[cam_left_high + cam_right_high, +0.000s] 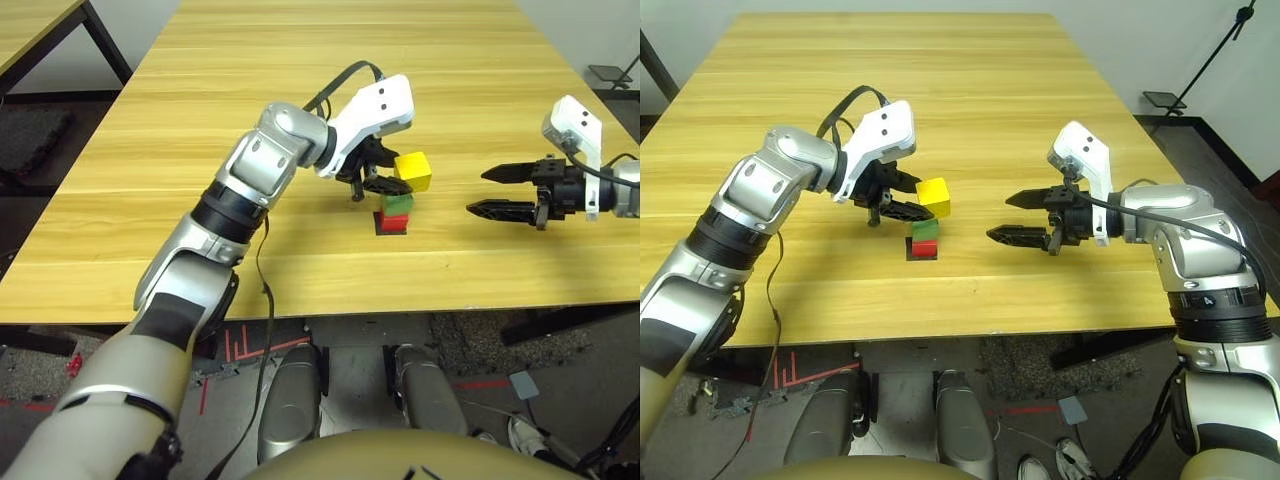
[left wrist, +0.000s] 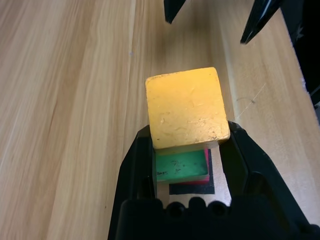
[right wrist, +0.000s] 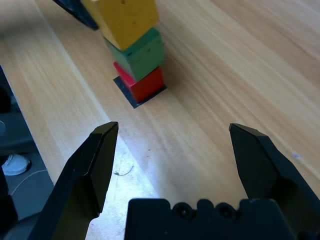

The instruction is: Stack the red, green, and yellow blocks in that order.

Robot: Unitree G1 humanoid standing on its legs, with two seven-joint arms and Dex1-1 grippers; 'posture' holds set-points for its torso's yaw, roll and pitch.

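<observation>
The yellow cube (image 2: pixel 187 107) is gripped by the left gripper (image 2: pixel 189 137) near the open right gripper (image 1: pixel 1005 217); small dark marks are seen on the green cube (image 2: pixel 179 166).

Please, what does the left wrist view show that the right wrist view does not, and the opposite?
Left wrist view: the yellow block's whole top face, between the left gripper's closed fingers.

Right wrist view: the red block's front side, and the right gripper open.

Both: green block on red, black patch beneath.

Silver arms (image 1: pixel 262 160), blk cables (image 1: pixel 346 76), wht brackets (image 1: pixel 878 137).
</observation>
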